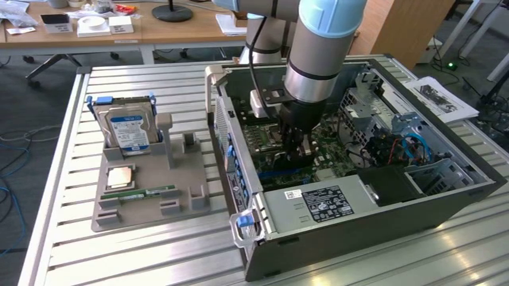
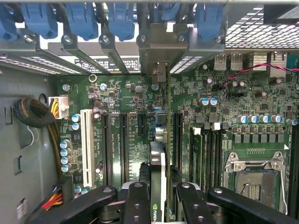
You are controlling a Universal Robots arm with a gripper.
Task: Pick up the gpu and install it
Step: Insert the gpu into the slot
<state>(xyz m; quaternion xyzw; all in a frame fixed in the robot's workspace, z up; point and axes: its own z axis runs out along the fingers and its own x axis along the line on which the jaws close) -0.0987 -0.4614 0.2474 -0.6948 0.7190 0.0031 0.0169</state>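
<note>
One gpu (image 2: 158, 179) edge-on in the hand (image 2: 159, 198), wrist view.

The motherboard (image 2: 140, 102) is dark green, with one white slot (image 2: 86, 147) among black ones and blue clips (image 2: 84, 21) along the case's rear edge. The gpu (image 2: 158, 186) is black with a green logo. The hard drive (image 1: 127, 131) is silver, blue-labelled; its holder (image 1: 151, 196) is grey.
</note>
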